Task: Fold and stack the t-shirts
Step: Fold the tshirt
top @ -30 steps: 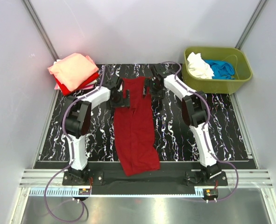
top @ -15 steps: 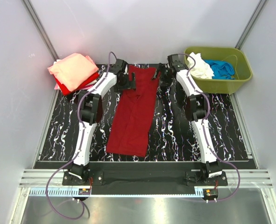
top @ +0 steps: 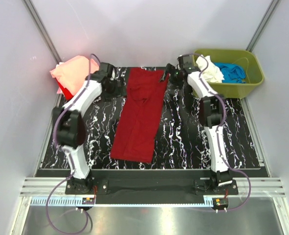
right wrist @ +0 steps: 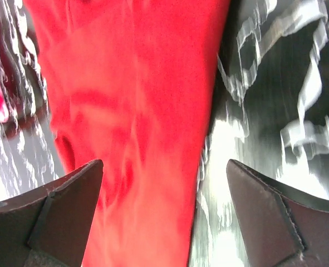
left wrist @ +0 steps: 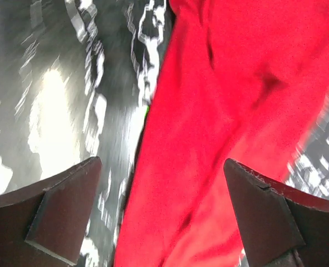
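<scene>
Red cotton shows beneath both claws. The left claw [left wrist: 161, 162] hangs with its jaws spread wide and nothing between them, just beside the far left edge of the dark red t-shirt [top: 140, 117]. The right claw [right wrist: 164, 162] is also spread and empty, over the shirt's far right corner.

The shirt lies on the desk [top: 193, 142] as a long, narrow strip folded lengthwise. It slants a little, and there is a pucker near its far end. Left of that far end sits the stack of folded shirts [top: 76, 73], salmon-pink on top. Right of it stands the green tub [top: 222, 89], holding a white shirt [top: 209, 68] and a blue shirt [top: 231, 72].

A crosswise fold probably comes next, and the slant could make it crooked. A claw pinching only the top layer could pull the lengthwise fold open. The pucker could be pressed in as a crease. Setting the bundle down carelessly could tip the stack, which looks loosely piled.
</scene>
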